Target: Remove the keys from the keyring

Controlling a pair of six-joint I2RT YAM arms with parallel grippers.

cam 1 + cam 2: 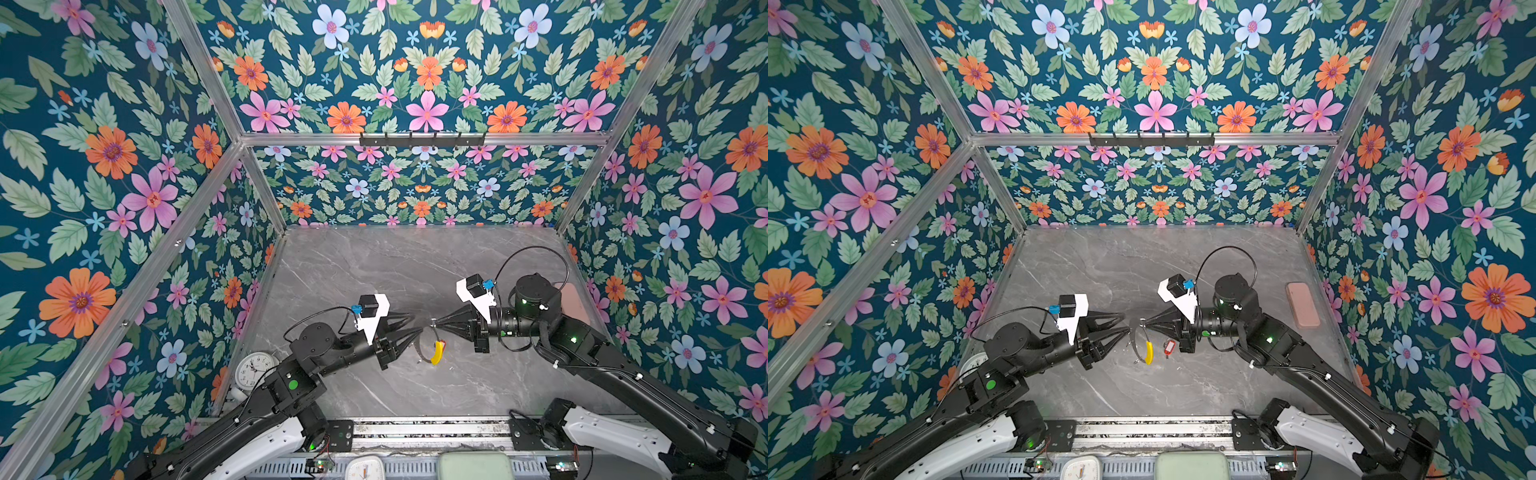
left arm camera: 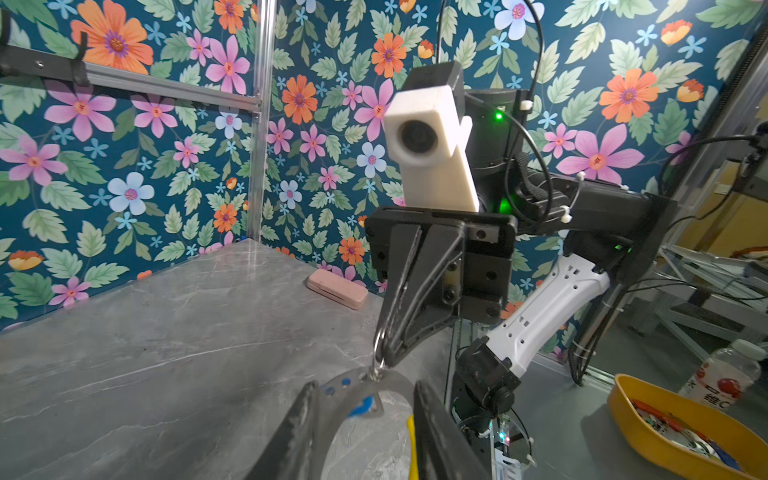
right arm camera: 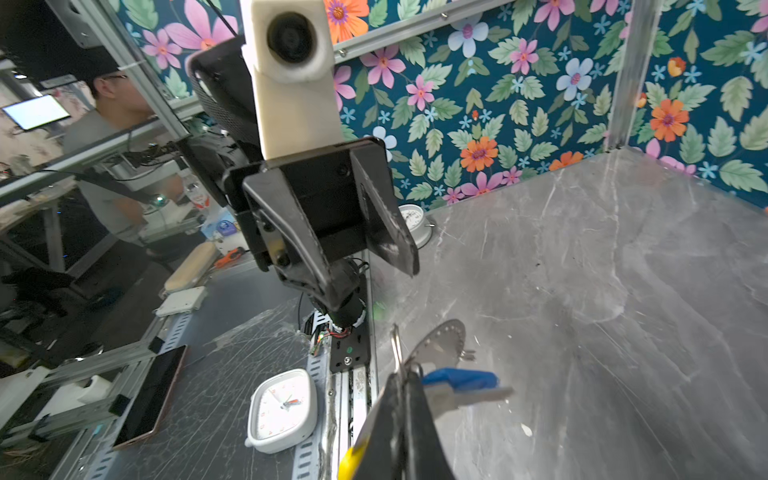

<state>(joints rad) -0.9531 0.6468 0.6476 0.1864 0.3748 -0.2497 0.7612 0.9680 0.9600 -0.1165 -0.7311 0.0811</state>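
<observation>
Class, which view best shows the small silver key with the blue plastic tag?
Right wrist: the blue-tagged silver key shows tag and blade close up. Left wrist shows blurred blue scraps; neither top view shows it.

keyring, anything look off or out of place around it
The large thin dark grey keyring with a yellow section hangs from the shut right gripper. One thing stands out: the red-tagged silver key lies apart from it on the grey marble table, seemingly off the ring. The blue-tagged silver key sits by the gripper's tip.
</observation>
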